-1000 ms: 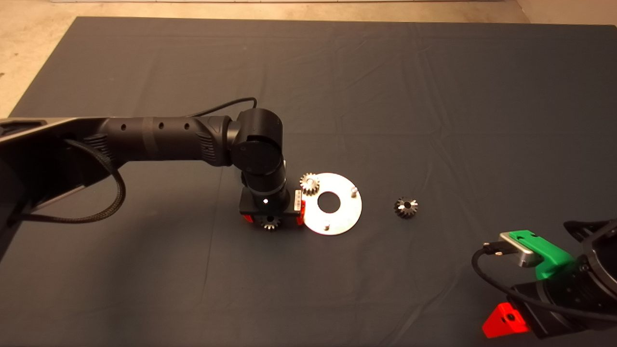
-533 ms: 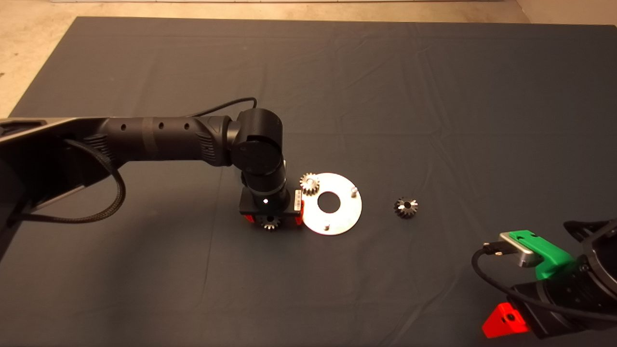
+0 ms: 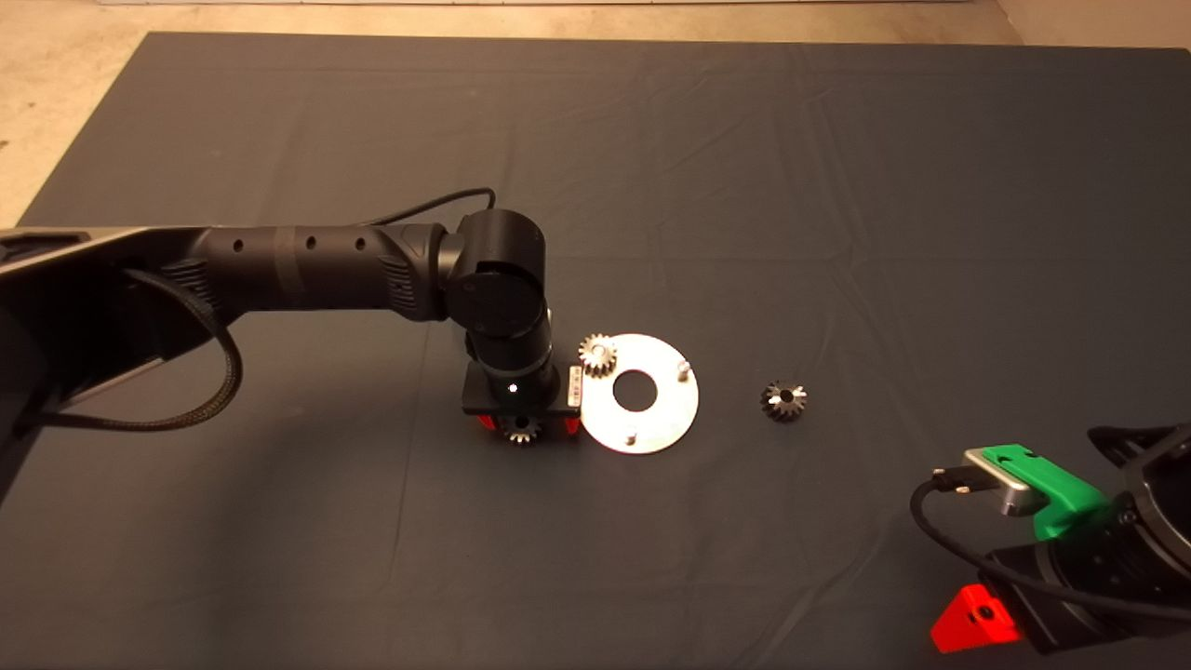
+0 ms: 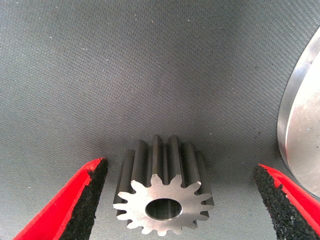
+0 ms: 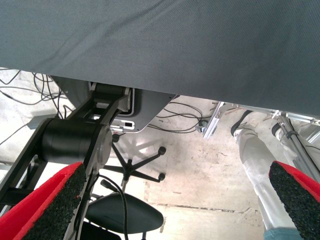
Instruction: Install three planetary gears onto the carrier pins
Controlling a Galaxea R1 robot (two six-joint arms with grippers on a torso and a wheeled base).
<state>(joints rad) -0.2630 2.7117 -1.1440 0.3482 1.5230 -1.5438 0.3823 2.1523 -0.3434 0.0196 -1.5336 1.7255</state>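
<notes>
One bright planetary gear (image 4: 162, 197) lies flat on the mat (image 3: 651, 167) between my left claw's (image 3: 523, 426) fingers (image 4: 82, 200), which stand wide apart with a gap on each side, touching nothing. This gear lies just beside the round silver plate (image 3: 661, 419), off its left rim. A second bright gear (image 3: 597, 355) sits on the plate's upper-left edge, seemingly over one of the carrier pins, though I cannot see that pin. Two more pins stand bare: one (image 3: 683, 369) at the plate's right side, one (image 3: 631, 433) near its lower edge. The darker gear (image 3: 783, 400) lies on the mat to the right of the plate, apart from it. My right claw (image 3: 986, 596) waits at the lower right of the surface, spread wide and holding nothing; beyond the mat its camera shows an office chair (image 5: 131, 175) and a person's leg (image 5: 257, 175).
</notes>
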